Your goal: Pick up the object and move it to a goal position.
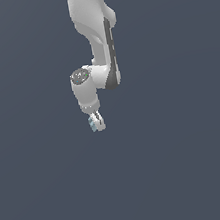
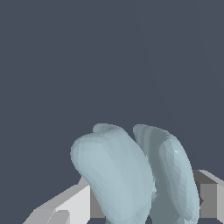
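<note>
Plain grey floor (image 1: 193, 169) surrounds tool (image 1: 97, 124) clasping object (image 2: 131, 175).

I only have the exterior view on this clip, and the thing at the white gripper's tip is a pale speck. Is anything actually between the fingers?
Observer: Yes. In the wrist view the small pale light-blue lumpy object sits between the grey-white fingers of the gripper.
Operator: Is it one blob or something more complex?
Observer: It shows two rounded lobes side by side, with a groove between them.
Operator: Anything beneath it, a marker or another item?
Observer: Nothing shows beyond the object in the wrist view, only plain dark grey-blue background.
</note>
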Robot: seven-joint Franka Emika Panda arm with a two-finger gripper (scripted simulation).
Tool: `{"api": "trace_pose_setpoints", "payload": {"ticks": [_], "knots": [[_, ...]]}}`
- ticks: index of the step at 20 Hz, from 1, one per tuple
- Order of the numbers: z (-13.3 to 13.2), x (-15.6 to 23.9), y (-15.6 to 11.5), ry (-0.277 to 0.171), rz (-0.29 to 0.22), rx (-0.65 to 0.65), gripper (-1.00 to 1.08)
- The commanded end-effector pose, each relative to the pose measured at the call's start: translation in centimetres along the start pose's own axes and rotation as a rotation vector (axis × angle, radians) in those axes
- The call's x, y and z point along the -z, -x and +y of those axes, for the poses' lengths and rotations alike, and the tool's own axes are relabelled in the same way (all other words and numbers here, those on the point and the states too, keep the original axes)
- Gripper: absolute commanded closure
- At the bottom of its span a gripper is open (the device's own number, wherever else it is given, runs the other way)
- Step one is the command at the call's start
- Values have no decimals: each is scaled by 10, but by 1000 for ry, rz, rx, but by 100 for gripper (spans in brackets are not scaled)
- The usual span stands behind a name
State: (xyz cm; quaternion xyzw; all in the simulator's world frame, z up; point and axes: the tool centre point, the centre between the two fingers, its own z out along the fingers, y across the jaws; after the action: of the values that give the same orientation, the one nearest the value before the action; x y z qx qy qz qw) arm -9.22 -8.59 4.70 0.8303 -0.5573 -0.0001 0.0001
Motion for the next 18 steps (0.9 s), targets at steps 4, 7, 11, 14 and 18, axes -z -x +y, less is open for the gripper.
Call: {"api": "trace_pose_setpoints", "payload": {"ticks": [4, 7, 11, 14, 18], "knots": [[0, -1, 0, 0, 0, 1, 108], [0, 0, 0, 0, 0, 0, 108], [-3, 3, 2, 0, 0, 0, 108], [-10, 11, 7, 0, 0, -1, 108], [-26, 26, 17, 0, 1, -1, 108]]}}
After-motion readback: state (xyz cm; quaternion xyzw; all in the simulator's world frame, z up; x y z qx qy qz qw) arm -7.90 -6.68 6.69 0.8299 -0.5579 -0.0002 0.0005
